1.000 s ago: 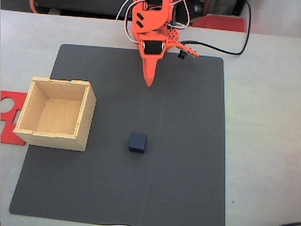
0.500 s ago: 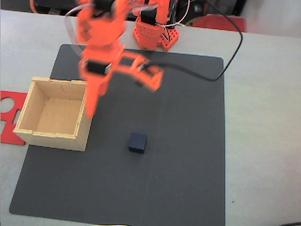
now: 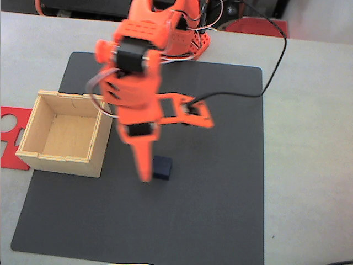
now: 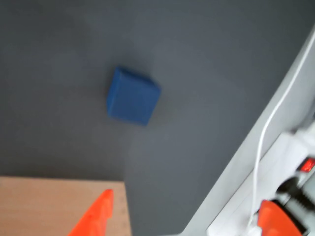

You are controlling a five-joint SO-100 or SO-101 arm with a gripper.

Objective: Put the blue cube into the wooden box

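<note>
Pincer (image 3: pixel 165 149) agape, arm outstretched

Blue cube (image 4: pixel 133 96) on dark mat (image 4: pixel 211 73)

A: Colours, fixed view? Blue cube (image 3: pixel 163 167) dark navy, plain. Wooden box (image 3: pixel 65 132) pale plywood.

B: Arm (image 3: pixel 138 99) bright orange, black motor blocks. Mat (image 3: pixel 220 182) charcoal grey; tabletop (image 3: pixel 309 138) off-white. Flat piece (image 3: pixel 10 130) red. Cable (image 3: pixel 276 61) black.
</note>
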